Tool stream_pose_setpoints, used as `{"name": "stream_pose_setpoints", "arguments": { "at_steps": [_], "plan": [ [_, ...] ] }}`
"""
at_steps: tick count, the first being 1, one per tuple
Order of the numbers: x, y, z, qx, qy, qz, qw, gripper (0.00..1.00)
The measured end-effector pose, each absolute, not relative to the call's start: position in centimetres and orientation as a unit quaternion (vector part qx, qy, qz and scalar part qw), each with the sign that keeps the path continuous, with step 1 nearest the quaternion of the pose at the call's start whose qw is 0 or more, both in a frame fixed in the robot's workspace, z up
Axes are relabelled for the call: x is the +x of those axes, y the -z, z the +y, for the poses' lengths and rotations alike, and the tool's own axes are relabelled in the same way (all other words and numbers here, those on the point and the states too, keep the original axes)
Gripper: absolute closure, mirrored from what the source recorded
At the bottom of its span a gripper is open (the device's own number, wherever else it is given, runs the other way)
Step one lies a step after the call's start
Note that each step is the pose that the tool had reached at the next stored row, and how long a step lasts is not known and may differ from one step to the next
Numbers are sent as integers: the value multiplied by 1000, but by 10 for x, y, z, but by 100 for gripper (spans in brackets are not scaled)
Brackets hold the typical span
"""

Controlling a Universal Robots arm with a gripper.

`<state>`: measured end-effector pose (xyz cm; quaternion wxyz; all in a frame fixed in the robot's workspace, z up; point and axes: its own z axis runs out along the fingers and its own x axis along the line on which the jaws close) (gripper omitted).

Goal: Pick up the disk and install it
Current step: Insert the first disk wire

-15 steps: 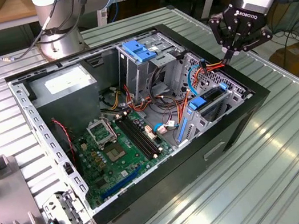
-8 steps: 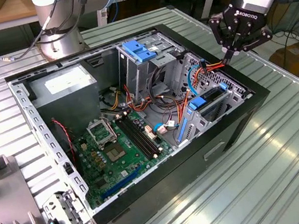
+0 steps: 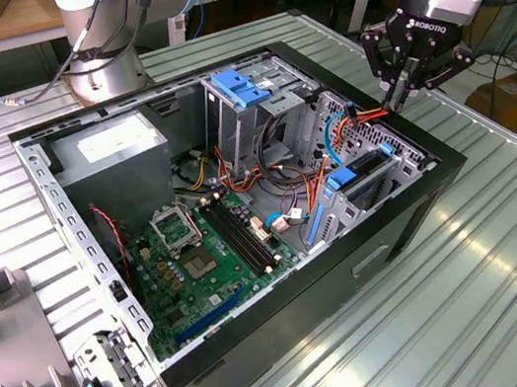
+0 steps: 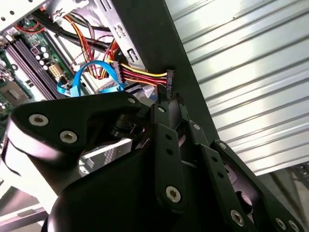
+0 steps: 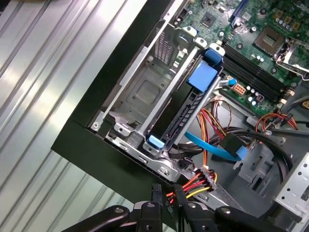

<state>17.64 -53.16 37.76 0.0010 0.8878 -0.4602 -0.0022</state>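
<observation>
your arm comes in from the far right of the exterior view, wrist angled downward, with the claw [image 3: 406, 79] hanging over the right edge of the open computer case [image 3: 267, 352] on the ribbed metal counter [image 3: 477, 295]. the fingers [image 5: 155, 195] are drawn close together, tips nearly meeting, beside a connector [image 4: 169, 80] on a bundle of red, yellow and black wires [image 5: 193, 182]; you cannot tell whether they actually pinch it. the disk [image 5: 186, 113] sits edge-up in the drive bay just beside the claw, blue rails [image 5: 203, 77] showing along it, a blue cable [image 5: 212, 150] crossing nearby. the motherboard [image 3: 199, 254] lies in the case, to the exterior view's left of the claw.
</observation>
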Motion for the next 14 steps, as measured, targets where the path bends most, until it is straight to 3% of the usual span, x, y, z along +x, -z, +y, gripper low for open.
{"name": "stream_pose_setpoints", "arguments": {
  "at_steps": [7, 8, 14],
  "plan": [
    [179, -376, -532, 912, 2, -409, 1, 75],
    [179, -375, -532, 920, 2, -392, 1, 69],
    [181, -372, -528, 939, 2, -344, 0, 69]
  ]
}}
